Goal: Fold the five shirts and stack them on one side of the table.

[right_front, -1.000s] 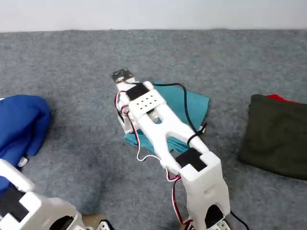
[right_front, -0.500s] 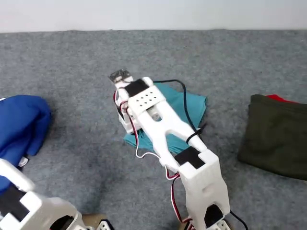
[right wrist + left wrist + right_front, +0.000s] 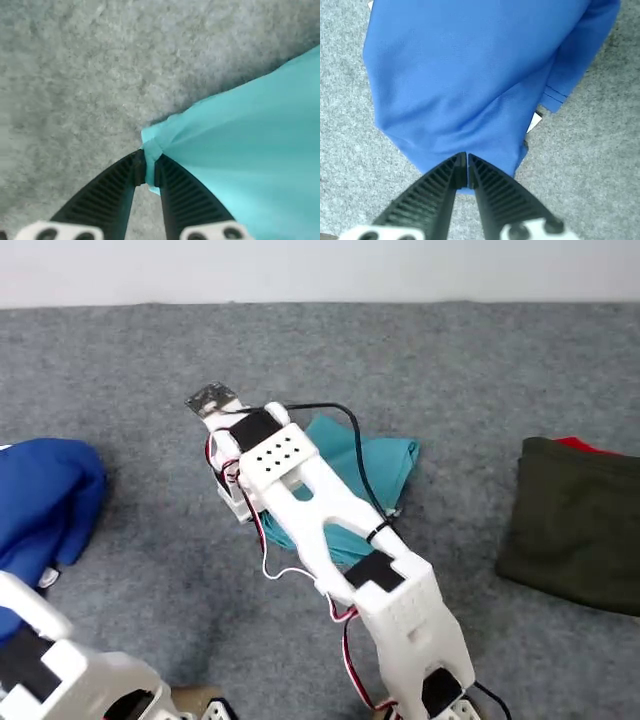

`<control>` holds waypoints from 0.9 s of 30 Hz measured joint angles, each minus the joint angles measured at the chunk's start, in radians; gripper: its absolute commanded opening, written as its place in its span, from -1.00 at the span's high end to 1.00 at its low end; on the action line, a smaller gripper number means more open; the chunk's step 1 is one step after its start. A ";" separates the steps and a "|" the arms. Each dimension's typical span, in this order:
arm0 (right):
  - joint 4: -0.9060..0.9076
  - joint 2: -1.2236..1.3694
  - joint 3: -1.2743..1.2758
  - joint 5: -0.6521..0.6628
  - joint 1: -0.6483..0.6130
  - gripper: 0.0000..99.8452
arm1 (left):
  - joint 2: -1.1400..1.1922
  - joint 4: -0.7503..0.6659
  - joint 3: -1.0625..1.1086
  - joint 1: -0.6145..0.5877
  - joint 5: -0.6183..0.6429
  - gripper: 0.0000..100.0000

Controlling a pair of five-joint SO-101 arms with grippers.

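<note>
The grey table carries all the cloth. The right arm stretches from the near edge towards the table's middle, its wrist above the teal shirt's left side. The left arm sits at the near left corner.

The blue shirt lies bunched at the left edge, unfolded, with a sleeve trailing towards the near edge; the left wrist view has it spread under the camera. The dark shirt lies folded at the right edge, well apart from the others. The teal shirt is in the middle of the table, partly folded and rumpled, much of it hidden beneath the right arm. A red shirt shows as a sliver at the dark shirt's far side, underneath it.

The right gripper is clamped on a corner of the teal shirt: a small puckered fold of cloth sits between the black jaws, and the fabric fans out from there across the table. The left gripper has its jaws pressed together, only a hairline slit between them, tips over the blue shirt's edge; I cannot tell whether any cloth is caught in them.
</note>
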 measured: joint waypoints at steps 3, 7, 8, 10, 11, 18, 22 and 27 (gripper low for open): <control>-0.032 0.029 0.000 0.000 0.002 0.89 | 0.000 0.000 0.000 0.000 0.000 0.97; -0.031 0.032 0.000 0.000 0.000 0.54 | 0.000 0.000 0.000 0.000 0.000 0.97; -0.012 0.032 0.000 0.000 0.000 0.48 | 0.000 0.000 0.000 0.000 0.000 0.97; 0.043 0.031 -0.018 0.000 0.000 0.43 | 0.000 0.000 0.000 0.000 0.000 0.97; 0.058 0.031 -0.037 0.000 0.000 0.44 | 0.000 0.000 0.000 0.000 0.000 0.97; 0.175 -0.041 -0.123 0.002 0.028 0.85 | 0.000 0.000 0.000 0.000 0.000 0.97; 0.175 -0.078 -0.124 0.003 0.086 0.95 | 0.000 0.000 0.000 0.000 0.000 0.97; 0.175 -0.115 -0.044 0.038 0.161 0.98 | 0.000 0.000 0.000 0.000 0.000 0.97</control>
